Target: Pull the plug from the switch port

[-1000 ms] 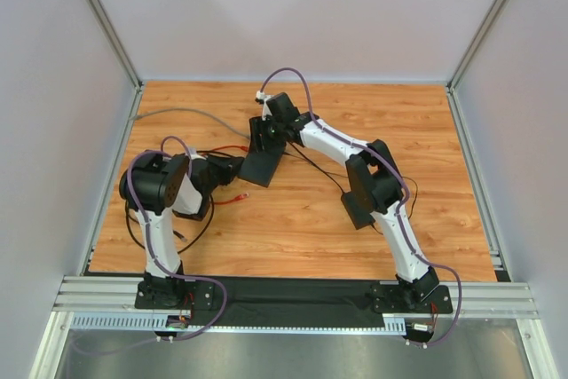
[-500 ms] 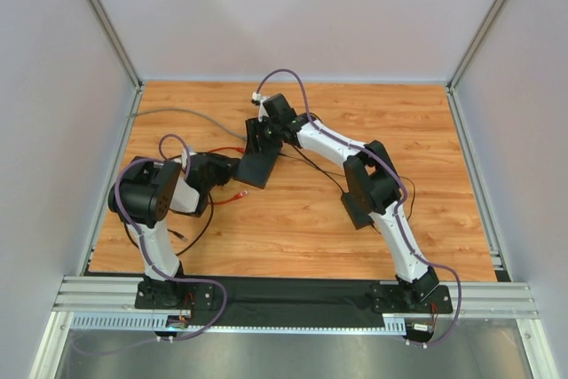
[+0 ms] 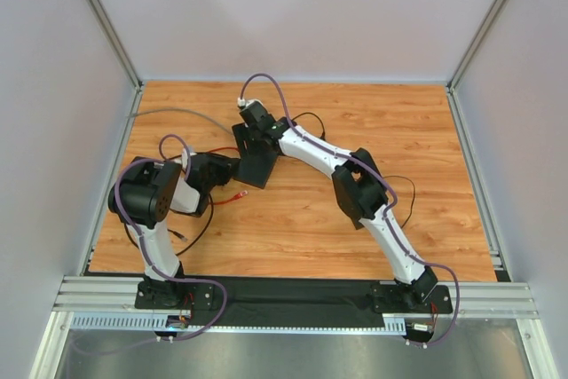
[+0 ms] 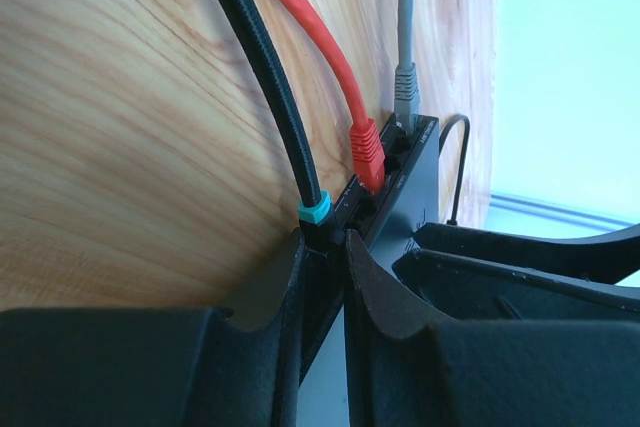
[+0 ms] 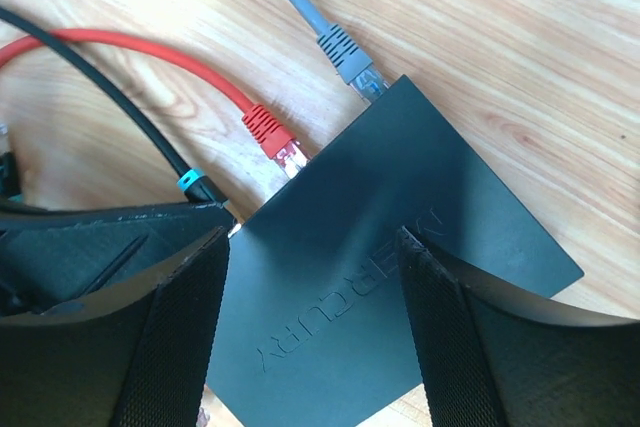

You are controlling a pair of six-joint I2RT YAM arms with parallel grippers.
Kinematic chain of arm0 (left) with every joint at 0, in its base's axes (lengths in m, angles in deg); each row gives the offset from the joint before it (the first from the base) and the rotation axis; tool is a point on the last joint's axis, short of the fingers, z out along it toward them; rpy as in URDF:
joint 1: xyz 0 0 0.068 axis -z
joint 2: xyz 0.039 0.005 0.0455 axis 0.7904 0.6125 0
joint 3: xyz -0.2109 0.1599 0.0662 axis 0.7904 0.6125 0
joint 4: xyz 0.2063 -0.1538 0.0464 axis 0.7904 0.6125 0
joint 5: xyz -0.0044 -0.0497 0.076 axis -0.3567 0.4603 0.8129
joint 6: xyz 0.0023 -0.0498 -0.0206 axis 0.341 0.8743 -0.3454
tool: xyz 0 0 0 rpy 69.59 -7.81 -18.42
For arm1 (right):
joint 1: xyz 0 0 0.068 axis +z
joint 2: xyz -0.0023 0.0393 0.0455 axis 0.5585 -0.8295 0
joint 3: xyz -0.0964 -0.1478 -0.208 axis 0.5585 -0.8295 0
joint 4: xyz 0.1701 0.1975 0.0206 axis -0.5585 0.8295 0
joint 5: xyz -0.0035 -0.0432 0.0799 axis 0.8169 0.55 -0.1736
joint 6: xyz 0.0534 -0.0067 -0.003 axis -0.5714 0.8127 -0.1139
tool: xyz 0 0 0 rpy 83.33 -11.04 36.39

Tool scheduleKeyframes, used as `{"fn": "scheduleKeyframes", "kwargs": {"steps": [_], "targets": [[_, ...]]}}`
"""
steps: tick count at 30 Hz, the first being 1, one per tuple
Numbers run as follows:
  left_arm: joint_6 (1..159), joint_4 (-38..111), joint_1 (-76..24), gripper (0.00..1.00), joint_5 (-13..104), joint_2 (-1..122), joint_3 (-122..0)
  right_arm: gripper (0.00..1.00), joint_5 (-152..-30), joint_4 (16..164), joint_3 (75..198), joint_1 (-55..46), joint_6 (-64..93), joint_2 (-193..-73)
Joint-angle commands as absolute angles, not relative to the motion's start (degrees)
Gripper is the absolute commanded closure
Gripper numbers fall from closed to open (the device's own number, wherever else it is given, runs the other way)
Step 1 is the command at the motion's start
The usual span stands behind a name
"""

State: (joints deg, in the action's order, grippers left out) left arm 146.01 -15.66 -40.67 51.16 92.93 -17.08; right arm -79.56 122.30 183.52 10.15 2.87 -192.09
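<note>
Left of centre in the top view: note the left gripper [image 3: 232,167] butted against the socket edge of the switch [image 3: 257,169], which lies flat on the table [image 3: 399,122], left of its middle. In the left wrist view, find its fingers [image 4: 285,287] clenched on the black plug [image 4: 322,237] just under the teal collar [image 4: 314,212]; looks seated in the end socket. Read as a grip set up for a straight pull along the cable line.

Just right, log the red plug [image 4: 366,152] and grey plug [image 4: 404,87] with an empty socket between them, close enough to crowd the fingers.

Further right, see the right gripper [image 5: 312,247] spread wide over the switch lid. Presumably there to brace the box against the pull; cannot tell whether touching.

Watch the loose red connector [image 3: 238,194] lying near the left arm.
</note>
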Motion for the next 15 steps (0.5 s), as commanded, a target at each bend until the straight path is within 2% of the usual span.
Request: {"fn": "scheduleKeyframes", "kwargs": {"steps": [1,15], "targets": [[145.07,-8.95,-40.54,1.0,53.0,92.0,-15.88,0.29,-71.23,128.46,185.53,9.38,2.28,-196.84],[145.16,-9.04,-40.54,1.0,52.74,91.65,-15.62,0.3,-64.73,132.59,193.18,12.02,2.98,-202.2]]}}
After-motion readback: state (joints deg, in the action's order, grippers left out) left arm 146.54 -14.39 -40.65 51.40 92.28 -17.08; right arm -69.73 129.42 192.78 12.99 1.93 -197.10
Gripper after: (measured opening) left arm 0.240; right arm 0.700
